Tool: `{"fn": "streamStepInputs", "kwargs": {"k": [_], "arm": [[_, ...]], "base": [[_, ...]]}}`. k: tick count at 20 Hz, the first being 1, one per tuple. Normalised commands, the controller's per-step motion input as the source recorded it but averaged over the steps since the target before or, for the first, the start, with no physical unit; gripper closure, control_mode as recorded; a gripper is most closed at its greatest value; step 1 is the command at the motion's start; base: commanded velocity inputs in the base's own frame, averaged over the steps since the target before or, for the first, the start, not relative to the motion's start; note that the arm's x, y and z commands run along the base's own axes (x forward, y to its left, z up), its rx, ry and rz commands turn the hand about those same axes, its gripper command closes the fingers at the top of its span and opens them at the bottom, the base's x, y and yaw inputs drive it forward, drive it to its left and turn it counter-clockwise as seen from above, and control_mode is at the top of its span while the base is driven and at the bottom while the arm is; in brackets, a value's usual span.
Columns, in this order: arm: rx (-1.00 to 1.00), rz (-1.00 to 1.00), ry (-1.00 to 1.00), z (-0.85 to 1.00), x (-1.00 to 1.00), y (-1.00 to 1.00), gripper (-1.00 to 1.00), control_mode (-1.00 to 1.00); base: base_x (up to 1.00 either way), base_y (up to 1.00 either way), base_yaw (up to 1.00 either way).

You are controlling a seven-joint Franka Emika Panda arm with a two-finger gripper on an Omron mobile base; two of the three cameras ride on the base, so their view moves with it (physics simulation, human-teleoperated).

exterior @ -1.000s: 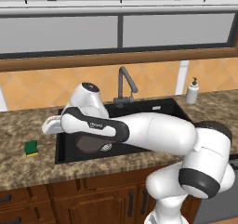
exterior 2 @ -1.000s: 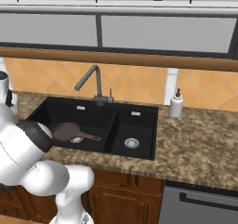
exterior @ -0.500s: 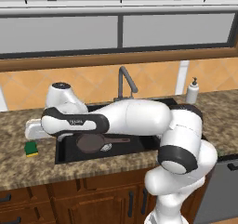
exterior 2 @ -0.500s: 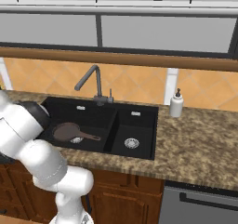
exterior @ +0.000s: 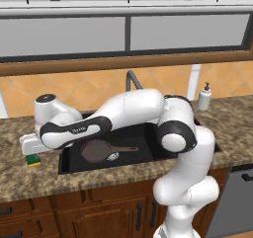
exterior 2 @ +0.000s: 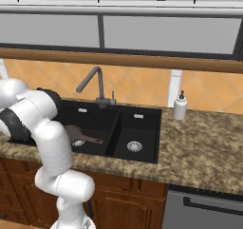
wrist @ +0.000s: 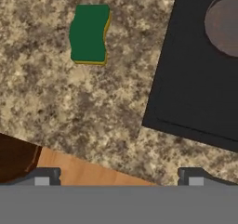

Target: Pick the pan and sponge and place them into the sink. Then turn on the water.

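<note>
The green and yellow sponge (exterior: 33,159) lies on the granite counter just left of the black sink (exterior: 143,133). In the hand view the sponge (wrist: 89,33) sits ahead and to the left of my gripper (wrist: 118,177), whose fingertips (wrist: 42,176) stand wide apart and open with nothing between them. My white hand (exterior: 30,145) hovers in front of the sponge and a little to its right. The dark brown pan (exterior: 97,150) rests in the large basin, its handle pointing right, and its rim shows as the pan (wrist: 223,25) in the hand view. No water runs from the faucet (exterior 2: 95,83).
A white soap dispenser (exterior 2: 179,105) stands on the counter right of the sink. The smaller basin with a silver drain (exterior 2: 134,146) is on the right. The counter's front edge and wooden cabinets (wrist: 79,169) lie just under the hand. My arm spans the sink in the left base view.
The arm has swung left across the sink and lowered, bringing the hand from over the basin's left edge to near the sponge. Pan and sponge have not moved.
</note>
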Motion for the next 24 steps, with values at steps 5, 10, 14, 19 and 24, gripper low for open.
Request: {"fn": "streamStepInputs", "kwargs": {"k": [5,10,14,19,24], "arm": [[0.0,-0.02,0.02,-0.19,0.39,0.25,-1.0,-1.0],[0.0,0.0,0.06,-0.22,0.43,0.39,-1.0,-1.0],[-0.01,0.0,0.02,-0.21,0.42,0.26,-1.0,-1.0],[-0.02,0.0,0.04,-0.29,0.37,0.08,-1.0,-1.0],[0.0,0.0,0.04,-0.43,0.32,0.0,-1.0,-1.0]], "base": [[0.0,0.0,0.0],[0.0,0.0,0.0],[0.0,0.0,0.0],[0.0,0.0,0.0],[0.0,0.0,0.0]]}}
